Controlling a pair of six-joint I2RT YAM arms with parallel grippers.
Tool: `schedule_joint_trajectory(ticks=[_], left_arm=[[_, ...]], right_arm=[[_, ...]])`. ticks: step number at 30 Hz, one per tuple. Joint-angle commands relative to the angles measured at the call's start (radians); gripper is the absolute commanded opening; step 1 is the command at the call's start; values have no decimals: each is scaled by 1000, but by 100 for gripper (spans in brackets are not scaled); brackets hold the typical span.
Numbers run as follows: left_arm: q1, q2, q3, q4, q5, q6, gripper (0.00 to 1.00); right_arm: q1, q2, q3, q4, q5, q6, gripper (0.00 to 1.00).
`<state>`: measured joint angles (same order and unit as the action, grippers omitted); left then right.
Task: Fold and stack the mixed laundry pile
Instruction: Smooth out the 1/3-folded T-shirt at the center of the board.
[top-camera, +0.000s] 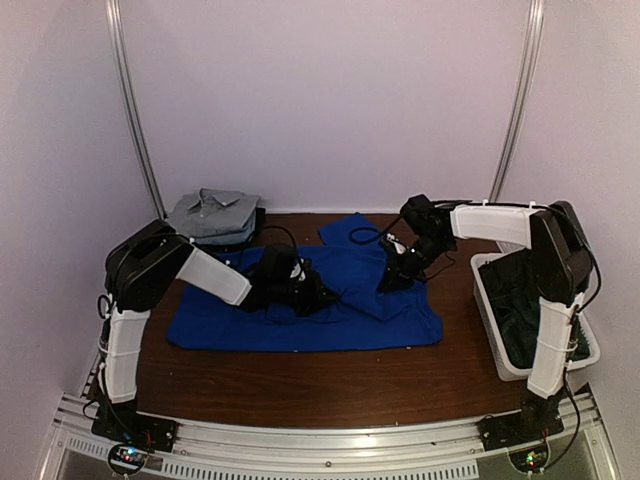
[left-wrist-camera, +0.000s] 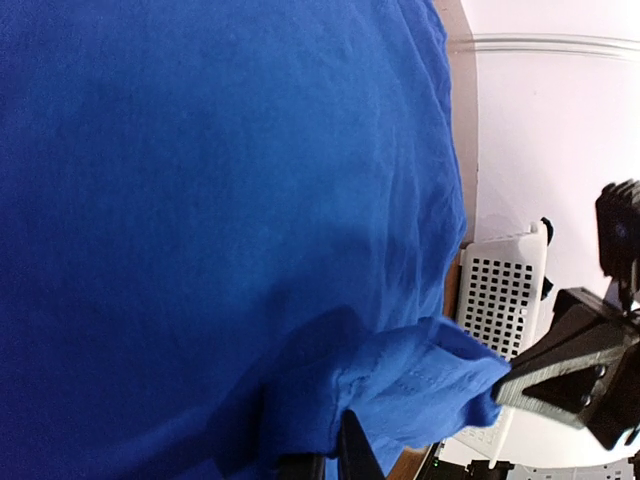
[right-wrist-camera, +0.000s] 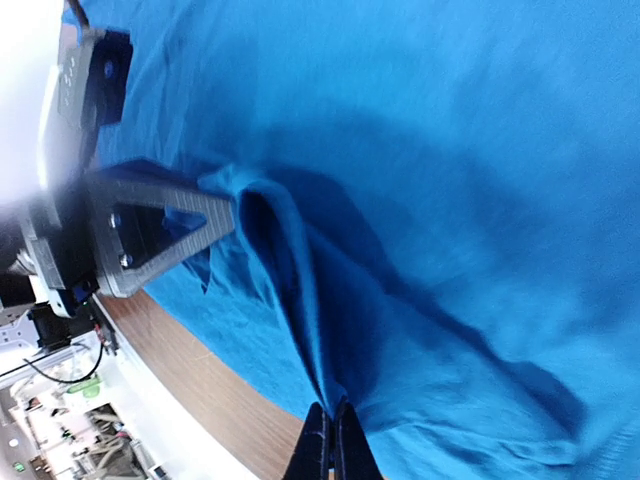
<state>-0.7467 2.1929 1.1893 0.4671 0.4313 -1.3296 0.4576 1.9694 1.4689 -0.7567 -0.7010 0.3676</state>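
Both grippers are closed on cloth. The right gripper (right-wrist-camera: 332, 445) is seen with its jaws pressed together on a thin ridge of the royal-blue garment (top-camera: 300, 325), and the left gripper (top-camera: 318, 297) is likewise pinched onto a raised flap of the same piece. The two holds lie near each other, right of the garment's middle. The garment is spread across the brown table (top-camera: 300, 390), between a folded grey shirt (top-camera: 212, 213) at the far left and the white bin (top-camera: 487, 300) on the right, in which a dark garment (top-camera: 525, 310) is seen.

Several risks can be judged from this. Only a narrow pinch of fabric appears to be caught in each hold, so the cloth could be pulled free if it is lifted quickly or if the arms are drawn apart. If more than one layer is gathered — this cannot be told from the views — a crooked, bunched fold would be produced. Because the grippers are so close, the fingers could be knocked together during a carry-over. The whole garment could also be dragged across the table toward the grey shirt or the bin — and the fold line would be lost.
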Motion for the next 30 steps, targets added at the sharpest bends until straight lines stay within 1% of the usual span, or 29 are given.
schedule_joint_trajectory(ticks=[1, 5, 9, 14, 18, 21, 22, 23, 24, 26, 27, 29, 30], left_arm=[[6, -65, 9, 3, -22, 65, 8], [6, -65, 8, 36, -29, 60, 8], [6, -59, 2, 58, -47, 53, 8], [7, -50, -7, 71, -69, 45, 8], [12, -51, -29, 110, -85, 34, 9], [19, -60, -52, 140, -104, 32, 12], [22, -69, -66, 156, -117, 32, 14], [24, -80, -82, 172, -136, 33, 20], [24, -96, -96, 179, -155, 36, 27], [29, -124, -114, 173, -181, 53, 32], [31, -142, -122, 160, -191, 63, 34], [42, -197, -138, 109, -215, 98, 40], [49, -228, -140, 56, -230, 124, 43]], right_arm=[[-42, 32, 147, -124, 130, -112, 0], [-46, 140, 329, -207, 204, -195, 0], [-47, 230, 472, -235, 249, -216, 0], [-43, 270, 561, -196, 318, -229, 0], [-39, 306, 649, -200, 341, -235, 0], [-31, 316, 680, -191, 369, -242, 0], [-27, 316, 685, -182, 373, -249, 1], [-22, 316, 691, -176, 370, -254, 5], [-16, 319, 702, -176, 371, -258, 14], [-7, 327, 727, -193, 397, -263, 35], [-5, 328, 736, -215, 419, -259, 42], [-5, 315, 732, -247, 491, -250, 52], [-5, 303, 720, -263, 530, -246, 56]])
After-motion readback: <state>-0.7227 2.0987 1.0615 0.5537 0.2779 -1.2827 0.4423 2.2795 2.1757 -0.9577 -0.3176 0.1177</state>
